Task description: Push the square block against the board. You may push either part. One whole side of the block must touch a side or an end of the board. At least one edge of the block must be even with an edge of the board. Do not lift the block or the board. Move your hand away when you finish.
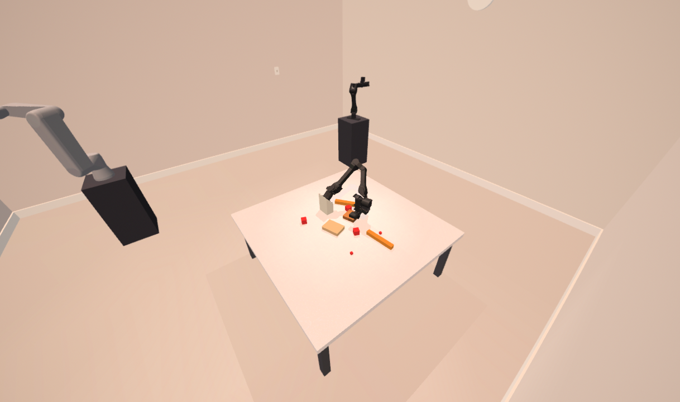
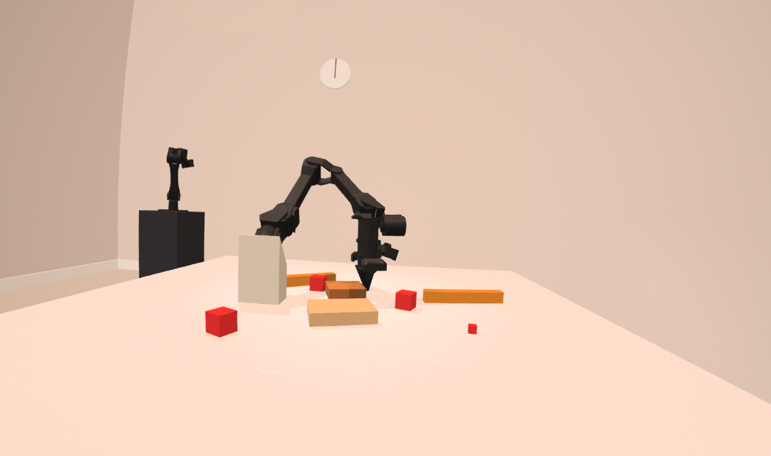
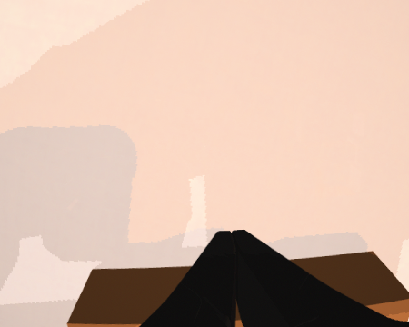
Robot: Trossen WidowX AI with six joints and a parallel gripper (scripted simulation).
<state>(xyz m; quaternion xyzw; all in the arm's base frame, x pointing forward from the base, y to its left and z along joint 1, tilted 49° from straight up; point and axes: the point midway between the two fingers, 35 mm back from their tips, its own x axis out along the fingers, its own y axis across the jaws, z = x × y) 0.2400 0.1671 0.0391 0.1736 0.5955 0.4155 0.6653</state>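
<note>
The orange-brown square block (image 1: 346, 215) (image 2: 345, 289) (image 3: 132, 292) lies flat on the table. The light tan board (image 1: 333, 227) (image 2: 342, 311) lies flat, nearer to the exterior view, with a gap between it and the block in the top view. My gripper (image 2: 368, 288) (image 3: 230, 243) is shut with nothing between its fingers. It points down, with its tips low at the block's right side in the exterior view. The fingers cover the middle of the block's near side in the wrist view; I cannot tell whether they touch it.
A red cube (image 1: 348, 207) (image 2: 318, 282) is close beside the block. Another red cube (image 1: 355, 231) (image 2: 406, 299) lies right of the board, a third (image 1: 303, 220) (image 2: 221, 321) to its left. Orange bars (image 1: 379, 239) (image 2: 463, 296) and a pale upright piece (image 1: 325, 204) (image 2: 261, 269) stand around.
</note>
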